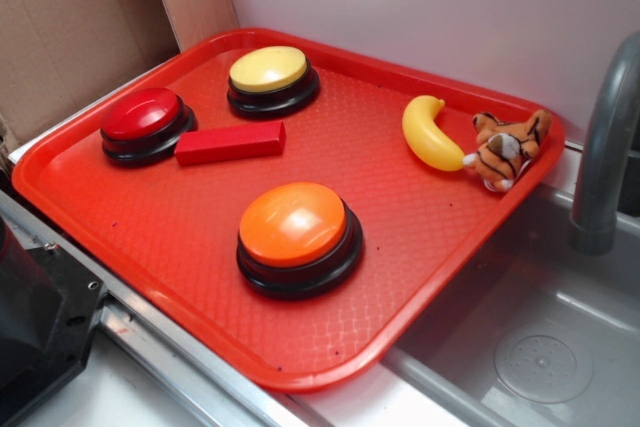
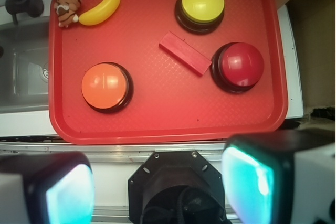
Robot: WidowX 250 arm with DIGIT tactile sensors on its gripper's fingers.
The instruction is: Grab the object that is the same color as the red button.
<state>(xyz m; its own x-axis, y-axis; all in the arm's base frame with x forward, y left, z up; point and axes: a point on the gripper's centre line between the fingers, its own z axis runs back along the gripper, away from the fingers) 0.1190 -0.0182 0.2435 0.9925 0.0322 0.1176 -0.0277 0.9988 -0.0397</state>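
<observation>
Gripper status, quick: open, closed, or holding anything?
Gripper: open, holding nothing; the fingers stand wide apart at the near tray edge, short of the red block.

A small red rectangular block (image 1: 231, 143) (image 2: 185, 53) is laid flat on the red tray (image 1: 150, 237) (image 2: 157, 119), one end touching the black base of the glossy red-capped button (image 1: 146, 124) (image 2: 241, 65) near the tray's corner.

Wrist view: both fingers (image 2: 249, 179) blurred, cropped by the bottom edge; faucet (image 1: 608, 162) top cut off
</observation>
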